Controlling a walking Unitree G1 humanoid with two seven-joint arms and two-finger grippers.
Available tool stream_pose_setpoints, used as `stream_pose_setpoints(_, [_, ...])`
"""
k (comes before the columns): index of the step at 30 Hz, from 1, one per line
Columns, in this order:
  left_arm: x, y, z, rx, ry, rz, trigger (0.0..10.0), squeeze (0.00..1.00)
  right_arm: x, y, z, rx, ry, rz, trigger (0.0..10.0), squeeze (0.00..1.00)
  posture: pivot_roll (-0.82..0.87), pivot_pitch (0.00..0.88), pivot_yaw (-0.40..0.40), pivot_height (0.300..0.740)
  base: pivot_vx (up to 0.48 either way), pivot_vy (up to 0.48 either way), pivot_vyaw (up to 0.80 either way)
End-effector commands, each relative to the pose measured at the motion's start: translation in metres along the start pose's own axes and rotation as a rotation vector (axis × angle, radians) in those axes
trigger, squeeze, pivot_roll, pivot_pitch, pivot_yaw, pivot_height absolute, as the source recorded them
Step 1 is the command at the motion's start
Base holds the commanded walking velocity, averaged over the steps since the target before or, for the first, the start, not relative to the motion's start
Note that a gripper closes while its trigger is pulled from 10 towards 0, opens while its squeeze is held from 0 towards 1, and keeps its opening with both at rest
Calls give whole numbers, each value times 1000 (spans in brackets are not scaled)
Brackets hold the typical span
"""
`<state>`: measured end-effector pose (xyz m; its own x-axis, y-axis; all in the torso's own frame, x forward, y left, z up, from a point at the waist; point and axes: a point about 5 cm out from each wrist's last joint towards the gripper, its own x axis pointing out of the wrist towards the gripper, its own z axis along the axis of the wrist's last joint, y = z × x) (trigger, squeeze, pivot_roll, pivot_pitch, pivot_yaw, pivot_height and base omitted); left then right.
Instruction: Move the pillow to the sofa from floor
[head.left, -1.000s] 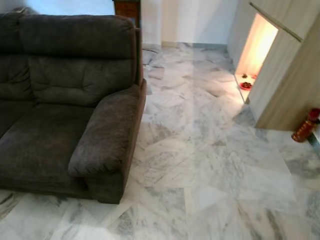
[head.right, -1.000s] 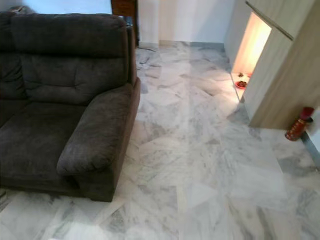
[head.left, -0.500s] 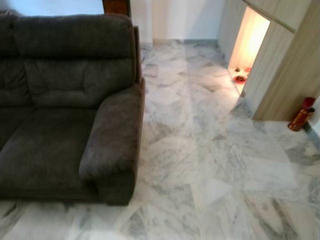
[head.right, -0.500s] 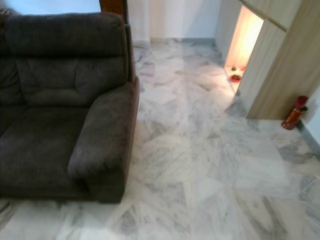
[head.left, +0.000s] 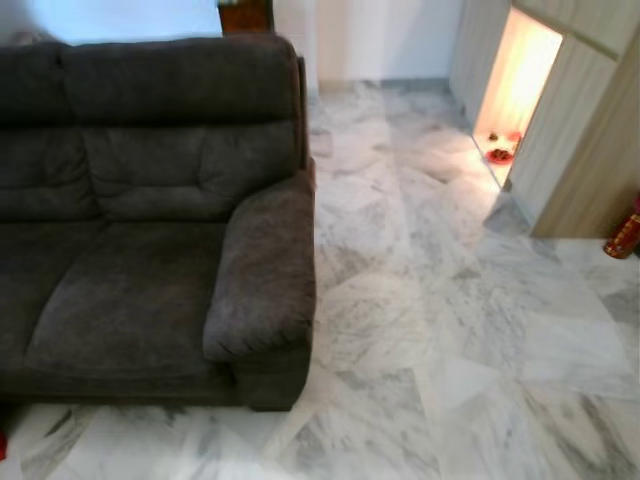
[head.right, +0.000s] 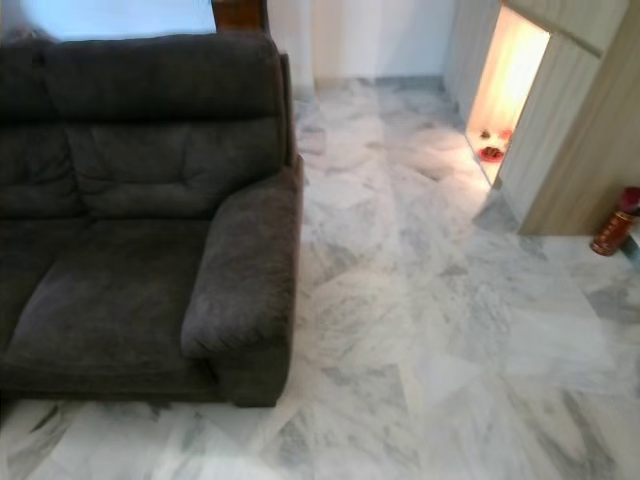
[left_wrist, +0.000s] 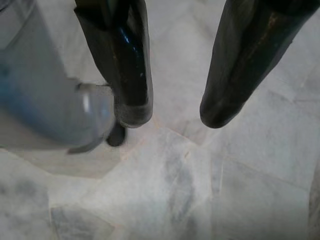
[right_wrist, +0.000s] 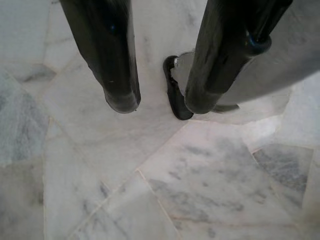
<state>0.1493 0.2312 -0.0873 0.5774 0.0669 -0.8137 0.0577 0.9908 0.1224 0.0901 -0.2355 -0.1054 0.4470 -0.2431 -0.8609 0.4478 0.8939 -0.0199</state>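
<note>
**Search stage: sofa located, both arms idle**

Over the marble floor, left gripper and right gripper hang with jaws spread, empty. Beyond, the sofa awaits; the pillow's place cannot be told.

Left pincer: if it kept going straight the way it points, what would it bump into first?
Probably the marble floor. The left pincer hangs open, pointing down at bare tiles, with nothing between.
</note>
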Motion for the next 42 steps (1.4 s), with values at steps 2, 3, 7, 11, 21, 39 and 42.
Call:
stream_pose_setpoints(2, [-3,9,-8,3,25,22,10000,0,-1,8,-6,7,17,19,10000,0,67,76,18,740,0,386,0])
stream_pose_setpoints(3, [-3,9,-8,3,25,22,10000,0,-1,8,-6,5,19,21,10000,0,67,76,18,740,0,386,0])
stream_pose_setpoints(7, [-3,9,-8,5,26,18,10000,0,0,9,-6,15,25,23,10000,0,66,74,18,740,0,386,0])
stream_pose_setpoints(11, [-3,9,-8,3,25,18,10000,0,0,9,-5,19,21,28,10000,0,70,75,18,740,0,387,0])
stream_pose_setpoints(21, [-4,10,-9,1,26,21,10000,0,-1,11,-9,40,30,26,10000,0,77,78,16,740,0,392,0])
stream_pose_setpoints(39, [-5,10,-11,-6,28,22,10000,0,-2,14,-11,0,31,43,10000,0,83,86,14,740,0,399,0])
stream_pose_setpoints(42, [-4,10,-10,-7,26,22,10000,0,-2,16,-11,-19,26,56,10000,0,83,87,16,740,0,401,667])
